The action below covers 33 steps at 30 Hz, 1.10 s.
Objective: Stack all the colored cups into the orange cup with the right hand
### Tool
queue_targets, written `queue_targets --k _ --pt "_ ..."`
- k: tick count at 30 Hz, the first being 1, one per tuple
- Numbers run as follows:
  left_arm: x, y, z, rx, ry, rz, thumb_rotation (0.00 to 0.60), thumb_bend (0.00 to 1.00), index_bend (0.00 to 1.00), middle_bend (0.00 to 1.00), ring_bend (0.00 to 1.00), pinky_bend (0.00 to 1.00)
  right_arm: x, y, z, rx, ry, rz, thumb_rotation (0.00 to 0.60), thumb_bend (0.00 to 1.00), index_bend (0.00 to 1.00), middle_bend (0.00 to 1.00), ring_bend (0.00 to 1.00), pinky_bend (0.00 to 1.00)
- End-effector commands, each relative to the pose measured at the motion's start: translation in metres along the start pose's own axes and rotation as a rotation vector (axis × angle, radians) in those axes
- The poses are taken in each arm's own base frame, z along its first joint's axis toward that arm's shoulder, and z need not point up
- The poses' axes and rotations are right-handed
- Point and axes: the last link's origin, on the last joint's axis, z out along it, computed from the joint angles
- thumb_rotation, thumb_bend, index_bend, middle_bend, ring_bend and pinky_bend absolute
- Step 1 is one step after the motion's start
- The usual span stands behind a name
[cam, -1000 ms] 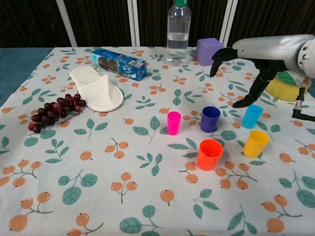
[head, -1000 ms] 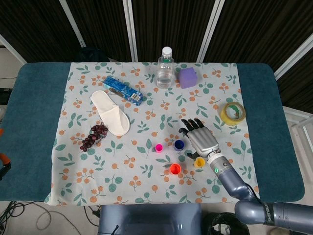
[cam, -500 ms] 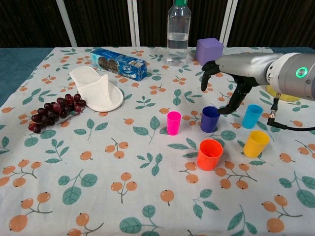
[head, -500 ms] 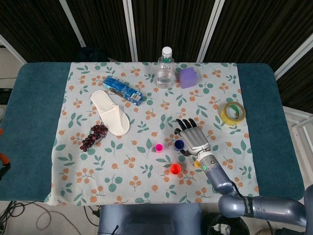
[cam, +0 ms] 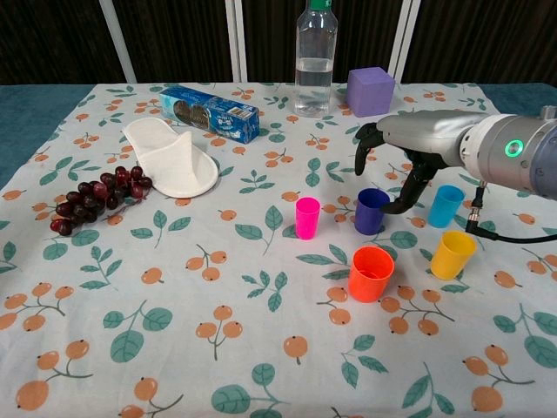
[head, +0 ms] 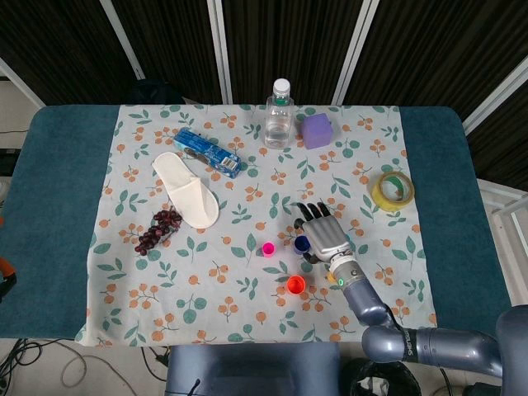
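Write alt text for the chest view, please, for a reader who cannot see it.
The right hand hovers open over the purple cup, with pink, orange, yellow and blue cups standing nearby. Behind lie a slipper, grapes and bottle.

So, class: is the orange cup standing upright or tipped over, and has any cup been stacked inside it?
Upright and empty. The orange cup stands on its base with its open mouth up, and nothing shows inside.

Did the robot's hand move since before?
Yes. The right hand came down: earlier it hung higher, now it hovers open over the purple cup.
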Motion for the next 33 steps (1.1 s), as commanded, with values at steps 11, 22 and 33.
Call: queue_targets --k 11,22,33 --pt "0.000 -0.001 0.000 0.002 0.001 0.000 0.600 0.75 0.12 0.01 0.00 0.00 -0.006 -0.002 0.007 0.000 -0.003 0.004 0.600 0.38 0.35 0.00 0.00 0.01" --pt "0.000 -0.001 0.000 0.002 0.001 0.002 0.600 0.75 0.12 0.01 0.00 0.00 -0.010 0.002 0.010 -0.012 -0.012 0.009 0.600 0.38 0.37 0.00 0.00 0.01" --pt "0.000 -0.001 0.000 0.003 0.001 0.000 0.600 0.75 0.13 0.01 0.00 0.00 -0.010 0.002 0.012 -0.013 -0.009 0.019 0.600 0.38 0.44 0.00 0.00 0.01"
